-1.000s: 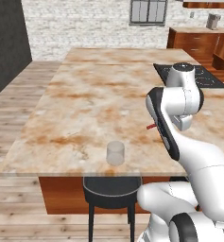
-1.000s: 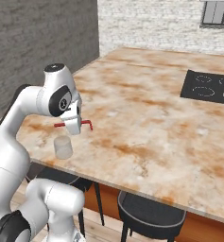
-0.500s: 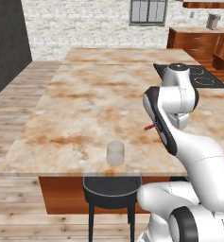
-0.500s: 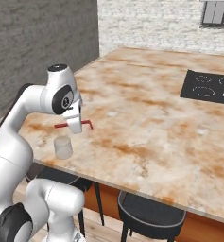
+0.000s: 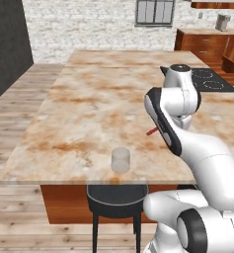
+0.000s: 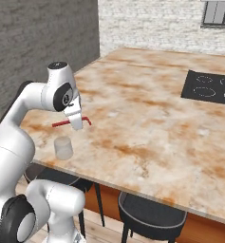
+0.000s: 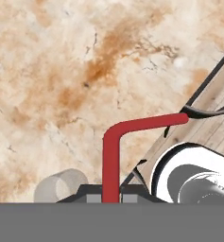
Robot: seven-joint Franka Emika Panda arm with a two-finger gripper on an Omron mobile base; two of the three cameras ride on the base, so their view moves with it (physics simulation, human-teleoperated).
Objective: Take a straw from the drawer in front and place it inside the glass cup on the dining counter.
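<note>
Pinching the straw (image 7: 111,156), a thin red stick with a bent end, the gripper (image 6: 77,124) hangs beside the glass cup (image 6: 63,148), above the mottled bench (image 6: 152,114).

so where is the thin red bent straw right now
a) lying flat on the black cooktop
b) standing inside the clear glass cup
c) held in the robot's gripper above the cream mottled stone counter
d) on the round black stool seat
c: the thin red bent straw is pinched in the gripper above the cream mottled stone counter, while the clear glass cup beside it stands with no straw in it.
</note>
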